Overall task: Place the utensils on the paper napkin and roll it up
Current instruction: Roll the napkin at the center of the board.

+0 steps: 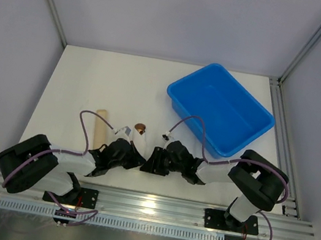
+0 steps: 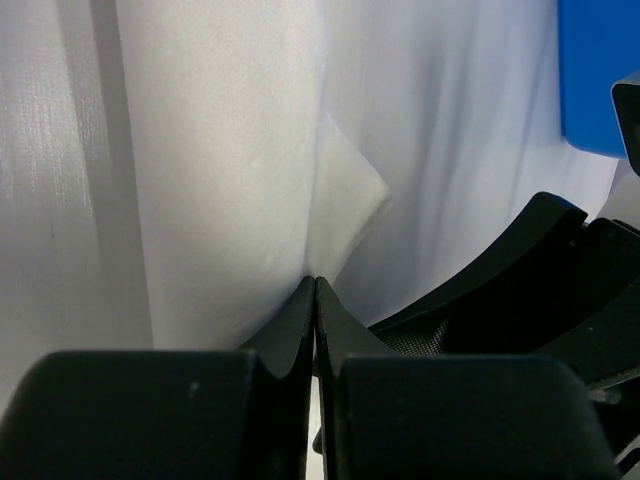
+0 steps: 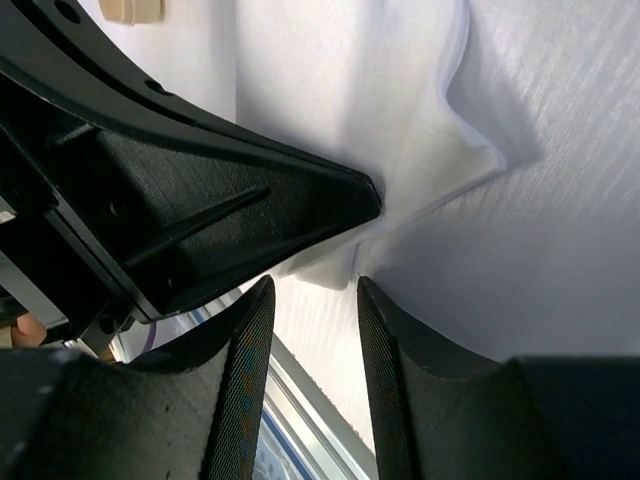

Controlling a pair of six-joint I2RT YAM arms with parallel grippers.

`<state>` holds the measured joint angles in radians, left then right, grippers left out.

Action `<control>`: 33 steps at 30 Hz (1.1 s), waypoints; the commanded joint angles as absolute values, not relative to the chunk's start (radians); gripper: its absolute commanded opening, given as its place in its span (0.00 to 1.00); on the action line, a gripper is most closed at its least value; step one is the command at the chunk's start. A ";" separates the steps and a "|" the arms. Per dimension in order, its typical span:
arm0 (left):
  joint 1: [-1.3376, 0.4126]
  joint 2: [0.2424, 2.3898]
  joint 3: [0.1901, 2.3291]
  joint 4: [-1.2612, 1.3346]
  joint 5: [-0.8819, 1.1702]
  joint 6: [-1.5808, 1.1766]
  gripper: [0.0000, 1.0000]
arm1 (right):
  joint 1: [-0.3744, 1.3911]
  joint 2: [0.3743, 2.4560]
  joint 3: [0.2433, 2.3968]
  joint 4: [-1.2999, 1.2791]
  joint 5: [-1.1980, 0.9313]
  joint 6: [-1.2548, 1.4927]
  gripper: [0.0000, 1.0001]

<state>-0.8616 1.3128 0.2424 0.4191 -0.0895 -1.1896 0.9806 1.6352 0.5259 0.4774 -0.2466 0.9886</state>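
Pinching the white napkin (image 2: 230, 150) in the tight-shut left claw (image 2: 316, 282); holding nothing in the right claw (image 3: 315, 287), open a little, just beside it.

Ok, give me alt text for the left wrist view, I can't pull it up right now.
The left gripper, fingers pressed together, pinches the near edge of the white paper napkin, folded with one corner poking right. The right gripper, black, crowds the lower right; a blue bin shows top right.
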 commanded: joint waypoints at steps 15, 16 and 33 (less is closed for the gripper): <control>-0.862 1.292 0.215 0.388 -0.112 -1.161 0.00 | 0.999 1.726 0.572 0.519 -0.117 1.019 0.36; -0.862 1.287 0.215 0.388 -0.113 -1.160 0.00 | 0.999 1.729 0.571 0.518 -0.112 1.023 0.35; -0.864 1.246 0.216 0.348 -0.124 -1.147 0.00 | 0.988 1.655 0.476 0.517 -0.008 1.025 0.30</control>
<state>-0.8555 1.2785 0.2314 0.3977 -0.1196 -1.1751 1.0000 1.6913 0.5209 0.5755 -0.1116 1.0649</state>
